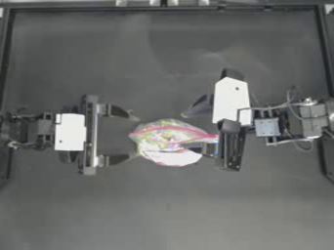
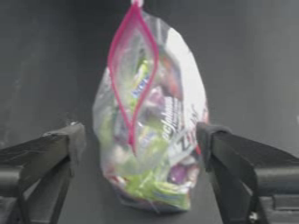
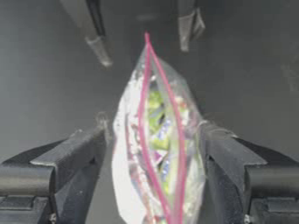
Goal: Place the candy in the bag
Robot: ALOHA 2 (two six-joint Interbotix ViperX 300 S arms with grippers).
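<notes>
Mid-bench (image 1: 163, 58), between the two hands: the bag (image 1: 166, 144), pink-strip mouth gaping open. Soft, crinkly, slippery plastic, lumpy with sweets and probably fairly light. Best pinched at the rim just under the strip, not on the floppy belly. No loose candy anywhere in sight, and the bag already has sweets inside. Right hand (image 1: 196, 128) reaching in from the right, spread wide astride the bag, about touching its sides, no obvious squeeze. Left hand (image 1: 130, 135) just beside the far end, level, wide open, holding nothing.
</notes>
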